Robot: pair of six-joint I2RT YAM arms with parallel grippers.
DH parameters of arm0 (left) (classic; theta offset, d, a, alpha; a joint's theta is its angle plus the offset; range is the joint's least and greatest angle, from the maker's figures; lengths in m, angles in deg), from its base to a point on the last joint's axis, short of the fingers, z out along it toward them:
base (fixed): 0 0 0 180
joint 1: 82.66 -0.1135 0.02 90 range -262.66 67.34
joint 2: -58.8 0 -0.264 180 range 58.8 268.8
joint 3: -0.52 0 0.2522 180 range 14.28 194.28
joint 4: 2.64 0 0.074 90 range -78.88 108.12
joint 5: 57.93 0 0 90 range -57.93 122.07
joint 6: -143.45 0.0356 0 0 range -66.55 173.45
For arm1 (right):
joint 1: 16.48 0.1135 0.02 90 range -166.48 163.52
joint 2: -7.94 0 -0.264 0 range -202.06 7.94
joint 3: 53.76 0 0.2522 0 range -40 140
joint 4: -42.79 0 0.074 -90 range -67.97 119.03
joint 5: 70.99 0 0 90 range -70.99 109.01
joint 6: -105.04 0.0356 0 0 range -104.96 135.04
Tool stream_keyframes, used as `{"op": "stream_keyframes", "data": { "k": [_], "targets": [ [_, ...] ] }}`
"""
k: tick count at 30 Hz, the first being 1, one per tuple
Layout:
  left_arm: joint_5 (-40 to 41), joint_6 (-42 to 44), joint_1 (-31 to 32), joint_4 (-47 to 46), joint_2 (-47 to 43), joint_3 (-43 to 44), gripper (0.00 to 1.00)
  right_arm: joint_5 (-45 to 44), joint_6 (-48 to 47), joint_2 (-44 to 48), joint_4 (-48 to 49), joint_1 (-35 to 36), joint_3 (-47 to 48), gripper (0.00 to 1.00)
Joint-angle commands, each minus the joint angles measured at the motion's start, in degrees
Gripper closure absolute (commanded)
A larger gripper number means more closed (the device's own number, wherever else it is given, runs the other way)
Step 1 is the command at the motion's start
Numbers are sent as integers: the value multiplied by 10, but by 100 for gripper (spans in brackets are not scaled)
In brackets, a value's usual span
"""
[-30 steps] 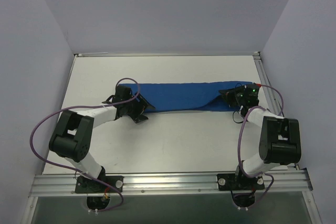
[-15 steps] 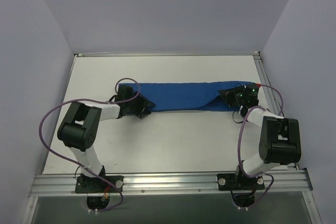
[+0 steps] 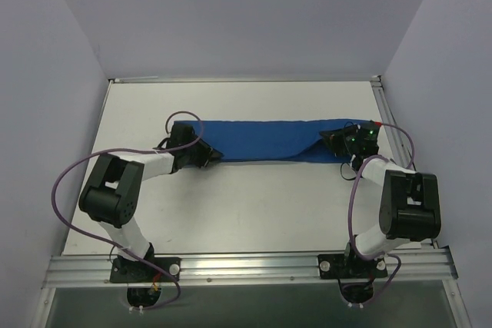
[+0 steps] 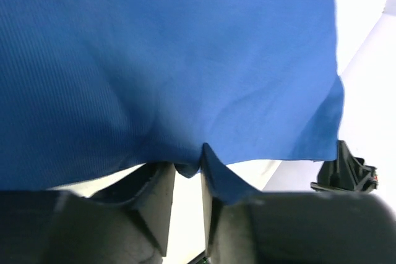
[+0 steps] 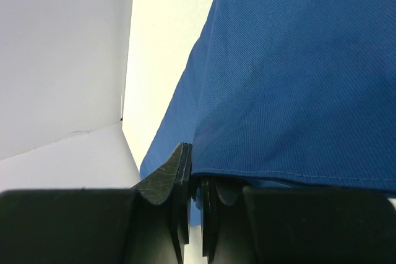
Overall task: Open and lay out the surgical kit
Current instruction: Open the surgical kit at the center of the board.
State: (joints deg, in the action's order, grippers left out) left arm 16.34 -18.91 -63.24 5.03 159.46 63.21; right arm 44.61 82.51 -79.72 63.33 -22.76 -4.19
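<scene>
Surgical kit (image 3: 265,142) edge pinched by both pincers, left (image 4: 185,174) and right (image 5: 193,183).

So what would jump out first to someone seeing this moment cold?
A long royal-blue cloth wrap stretches in a band across the far half of the white table. An arm sits at each end: the right gripper pinches the hem, while the left gripper has an edge fold between its fingers.

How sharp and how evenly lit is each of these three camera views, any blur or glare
Top external view: even, soft light, all sharp, no glare; the royal-blue cloth wrap casts barely any shadow. Left wrist view: cloth weave crisp, black fingers close to the lens and soft, white table washed out bright at right. Right wrist view: weave sharp, near fingers blurred, pale wall dull.
</scene>
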Motion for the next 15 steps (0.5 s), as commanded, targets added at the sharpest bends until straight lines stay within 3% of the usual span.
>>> {"op": "stream_keyframes", "data": {
  "k": [1,6,9,13,15],
  "targets": [
    [44,27,-1,20,-51,14,72,21,-7,2,28,8,20,100],
    [57,44,0,51,-63,38,85,23,-10,-1,24,9,24,100],
    [53,44,3,50,-65,35,84,23,-12,-1,20,10,28,100],
    [47,34,12,45,-79,14,58,22,-13,-1,18,10,30,100],
    [47,22,19,34,-90,-5,39,22,-12,-3,17,10,31,100]
  ]
}}
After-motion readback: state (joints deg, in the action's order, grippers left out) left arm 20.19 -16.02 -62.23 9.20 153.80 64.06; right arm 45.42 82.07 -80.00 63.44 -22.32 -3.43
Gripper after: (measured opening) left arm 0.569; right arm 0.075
